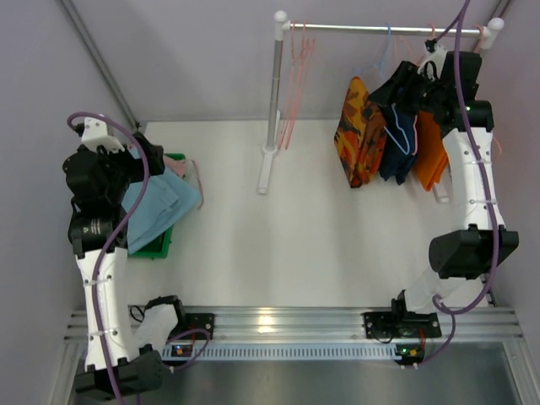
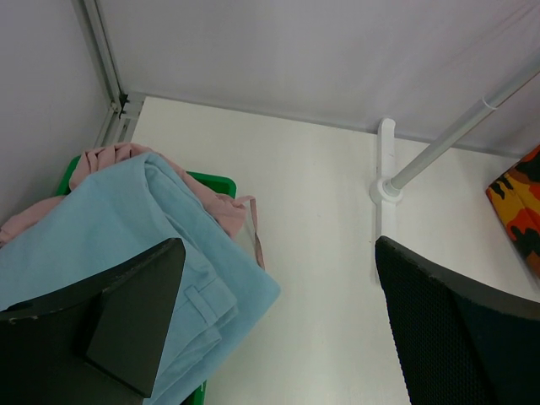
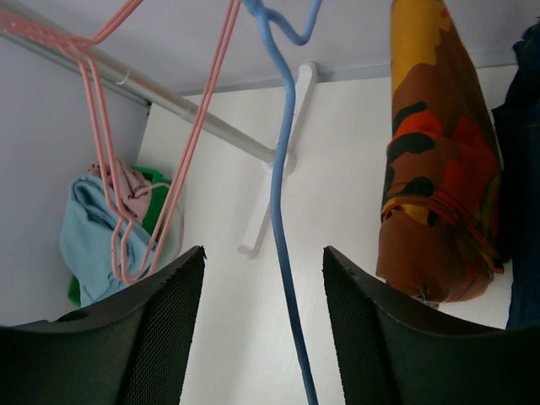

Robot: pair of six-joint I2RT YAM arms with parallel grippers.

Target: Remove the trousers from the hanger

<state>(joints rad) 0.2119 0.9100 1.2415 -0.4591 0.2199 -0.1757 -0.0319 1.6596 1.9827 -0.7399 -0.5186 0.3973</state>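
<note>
Now | patterned, navy, orange trousers (image 1: 395, 160) hanging | left claw (image 2: 274, 253) spread | right claw (image 3: 263, 253) apart

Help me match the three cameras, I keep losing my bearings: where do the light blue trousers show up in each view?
Top external: the light blue trousers lie at the far left, mid-height.
Left wrist: lower left, large, just beyond the near claw finger.
Right wrist: small, at the far left, below the middle.
Shared landmark: the rack's white foot.
</note>
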